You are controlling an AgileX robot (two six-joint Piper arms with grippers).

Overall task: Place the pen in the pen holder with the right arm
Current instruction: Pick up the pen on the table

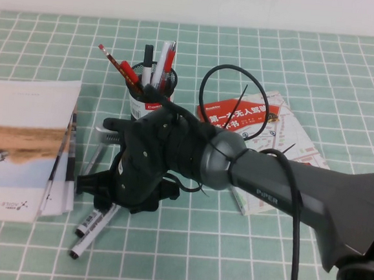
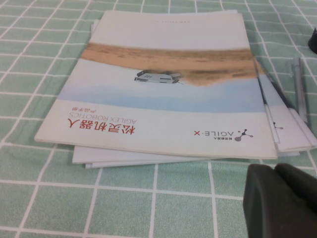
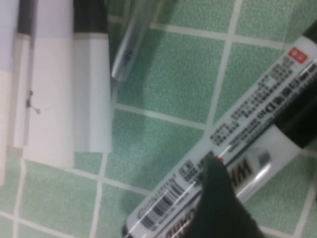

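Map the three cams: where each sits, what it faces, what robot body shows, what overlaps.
High: raised on the robot's side, angled down at the table; right arm reaches in, right gripper over the markers, pen holder behind.
Left wrist: low over the cloth, facing the brochures; left gripper at the frame's edge.
Right wrist: close above the markers; one dark fingertip shows.
Shared: brochures, high and left wrist; markers, high and right wrist.
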